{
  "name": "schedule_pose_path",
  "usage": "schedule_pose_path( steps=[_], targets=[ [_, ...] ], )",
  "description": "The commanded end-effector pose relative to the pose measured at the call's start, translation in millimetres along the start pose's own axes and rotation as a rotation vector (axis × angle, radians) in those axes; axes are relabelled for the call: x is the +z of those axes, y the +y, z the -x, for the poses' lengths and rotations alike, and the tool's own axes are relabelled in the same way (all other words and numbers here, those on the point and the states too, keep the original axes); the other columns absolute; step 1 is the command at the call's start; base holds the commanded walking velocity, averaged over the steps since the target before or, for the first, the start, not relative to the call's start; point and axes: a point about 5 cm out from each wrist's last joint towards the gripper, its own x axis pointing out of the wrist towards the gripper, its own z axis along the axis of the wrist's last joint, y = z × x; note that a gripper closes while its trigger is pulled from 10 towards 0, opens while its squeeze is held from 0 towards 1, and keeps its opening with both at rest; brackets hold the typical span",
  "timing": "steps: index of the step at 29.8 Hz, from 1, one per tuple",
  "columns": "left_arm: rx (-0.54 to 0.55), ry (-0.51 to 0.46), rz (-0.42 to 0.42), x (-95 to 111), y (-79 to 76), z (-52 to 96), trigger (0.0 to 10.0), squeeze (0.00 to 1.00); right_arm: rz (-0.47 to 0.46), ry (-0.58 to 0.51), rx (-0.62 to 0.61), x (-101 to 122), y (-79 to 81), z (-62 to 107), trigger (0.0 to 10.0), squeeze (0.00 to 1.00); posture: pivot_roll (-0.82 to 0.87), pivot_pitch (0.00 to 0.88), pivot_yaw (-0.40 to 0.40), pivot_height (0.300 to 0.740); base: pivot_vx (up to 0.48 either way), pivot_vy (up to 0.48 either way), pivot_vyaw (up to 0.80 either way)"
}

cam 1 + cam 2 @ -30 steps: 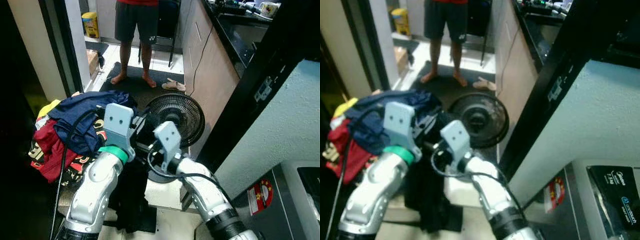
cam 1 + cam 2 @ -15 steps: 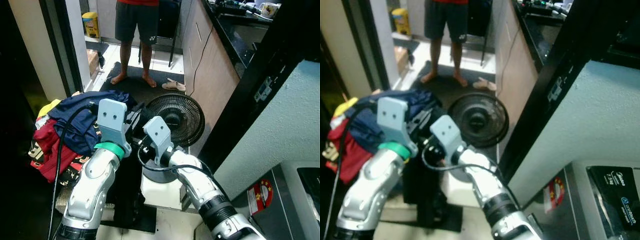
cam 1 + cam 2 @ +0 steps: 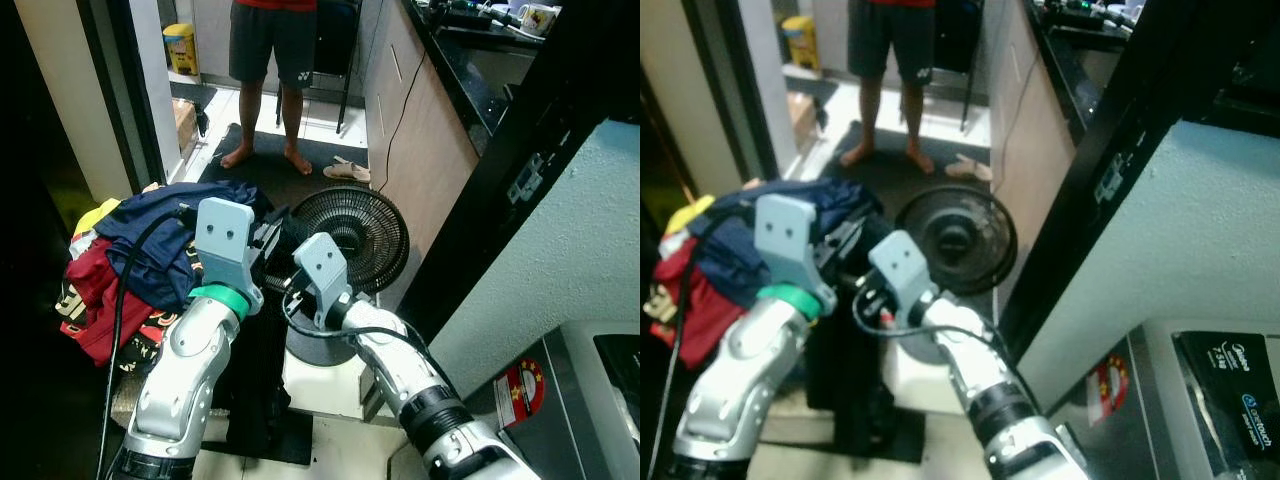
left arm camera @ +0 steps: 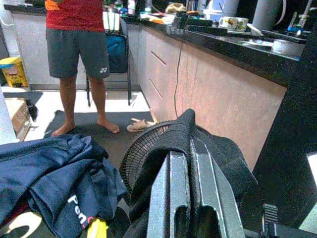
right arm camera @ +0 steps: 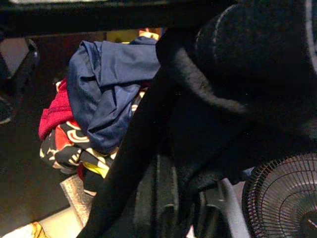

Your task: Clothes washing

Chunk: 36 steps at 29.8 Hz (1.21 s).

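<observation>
Clothes pile [image 3: 140, 260] lying left of fan [image 3: 350, 235]; person [image 3: 268, 60] standing behind fan; cabinets [image 3: 420, 140] running along right.

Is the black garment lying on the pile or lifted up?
Lifted: the black garment hangs down from the left gripper, whose fingers are shut on it, beside the clothes pile.

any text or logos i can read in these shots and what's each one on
"Pen": white letters, cut off by a fold, on the navy garment.
White logo on the person's dark shorts: too small to read.
Round red sticker on the grey appliance: too small.
Black label on its top: blurred.
</observation>
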Motion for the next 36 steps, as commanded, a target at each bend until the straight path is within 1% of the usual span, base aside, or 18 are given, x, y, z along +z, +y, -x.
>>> schedule_pose_path(
  steps=[1, 13, 14, 15, 16, 17, 19, 26, 27, 29, 30, 36],
  targets=[
    [-0.008, 0.019, 0.004, -3.6, -2.1, 0.0, 10.0, 0.00, -0.006, 0.000, -0.007, -1.1, -1.4, 0.1, 0.0, 0.00, 0.06, 0.083, -0.060, 0.740, 0.000, 0.000, 0.00],
    [-0.001, 0.022, 0.004, -3.9, -1.6, 1.3, 10.0, 0.00, -0.025, -0.024, -0.027, 0.4, -5.5, 0.1, 0.0, 0.00, 0.06, 0.083, -0.062, 0.740, 0.000, 0.000, 0.00],
    [-0.001, 0.021, 0.006, -3.7, -1.8, 1.3, 10.0, 0.00, -0.027, -0.030, -0.030, 1.1, -6.1, 0.3, 0.0, 0.00, 0.06, 0.083, -0.062, 0.740, 0.000, 0.000, 0.00],
    [0.003, 0.017, 0.012, -2.7, -2.0, 1.9, 10.0, 0.00, -0.050, -0.062, -0.048, 5.7, -8.4, 1.3, 0.0, 0.00, 0.06, 0.084, -0.060, 0.740, 0.000, 0.000, 0.00],
    [0.005, 0.015, 0.015, -1.9, -2.1, 2.5, 10.0, 0.00, -0.064, -0.093, -0.059, 10.3, -10.0, 2.6, 10.0, 0.00, 0.06, 0.084, -0.059, 0.740, 0.000, 0.000, 0.00],
    [0.007, 0.012, 0.016, -1.3, -2.2, 3.2, 10.0, 0.00, -0.074, -0.120, -0.068, 14.2, -11.5, 4.4, 10.0, 0.00, 0.06, 0.084, -0.059, 0.740, 0.000, 0.000, 0.00],
    [0.008, 0.011, 0.017, -1.0, -2.2, 3.6, 10.0, 0.00, -0.079, -0.136, -0.073, 16.6, -12.3, 5.6, 10.0, 0.00, 0.06, 0.084, -0.059, 0.740, 0.000, 0.000, 0.00],
    [0.005, 0.014, 0.008, -1.4, -2.7, 4.5, 10.0, 0.00, -0.072, -0.157, -0.080, 19.1, -13.7, 10.0, 10.0, 0.00, 0.05, 0.083, -0.051, 0.740, 0.000, 0.000, 0.00],
    [-0.002, 0.013, 0.010, -1.6, -3.2, 4.3, 10.0, 0.26, -0.070, -0.159, -0.083, 19.1, -14.3, 11.1, 10.0, 0.00, 0.05, 0.082, -0.049, 0.740, 0.000, 0.000, 0.00],
    [-0.002, 0.013, 0.010, -1.6, -3.2, 4.3, 10.0, 0.26, -0.070, -0.159, -0.083, 19.1, -14.3, 11.1, 10.0, 0.00, 0.05, 0.082, -0.049, 0.740, 0.000, 0.000, 0.00],
    [-0.012, 0.012, 0.016, -1.7, -4.0, 4.0, 10.0, 1.00, -0.070, -0.161, -0.085, 19.1, -14.6, 11.5, 10.0, 0.00, 0.05, 0.081, -0.049, 0.740, 0.000, 0.000, 0.00],
    [-0.027, 0.003, 0.025, 0.2, -6.1, 3.4, 10.0, 1.00, -0.069, -0.171, -0.082, 21.2, -14.1, 10.5, 10.0, 0.00, 0.05, 0.077, -0.049, 0.740, 0.000, 0.000, 0.00]
  ],
)
